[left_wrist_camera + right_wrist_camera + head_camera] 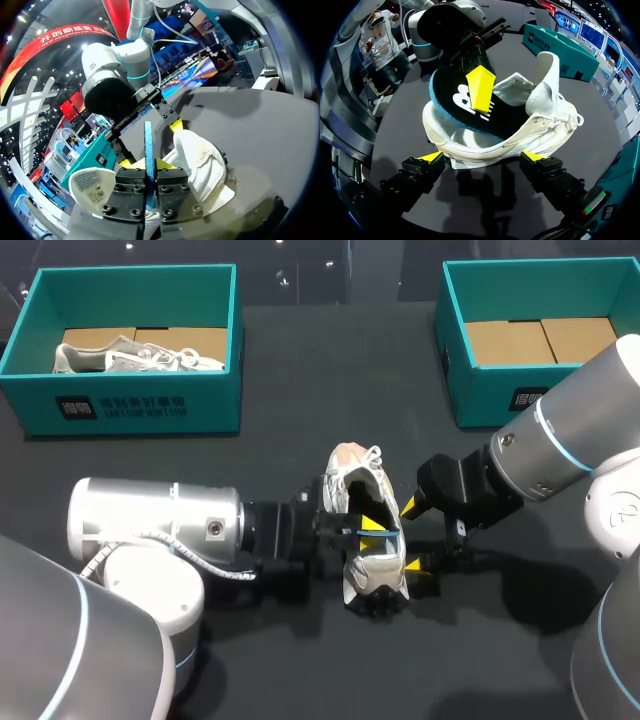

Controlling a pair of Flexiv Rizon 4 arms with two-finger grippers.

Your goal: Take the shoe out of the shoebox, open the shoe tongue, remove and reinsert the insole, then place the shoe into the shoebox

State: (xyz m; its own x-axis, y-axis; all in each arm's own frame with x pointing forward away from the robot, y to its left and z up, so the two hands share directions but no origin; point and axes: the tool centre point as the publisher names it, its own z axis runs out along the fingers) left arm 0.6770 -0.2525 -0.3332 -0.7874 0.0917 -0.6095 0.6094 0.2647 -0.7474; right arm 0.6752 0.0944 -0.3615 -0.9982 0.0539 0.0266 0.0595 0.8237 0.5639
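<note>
So, pinching the insole (148,140) with left gripper (148,163) inside the shoe (352,480) (white one, mid-table), right gripper (483,156) spread wide alongside.

The table (300,360) is dark, almost black, with a flat, dull top. Soft light falls on it and leaves dark shadows near the middle.

The left gripper (375,530) is being held out level from the left arm (150,525), its fingers pinched together on an insole (148,145), while the right gripper (412,535) is being held facing it from the right arm (560,450), fingers spread wide apart.
</note>
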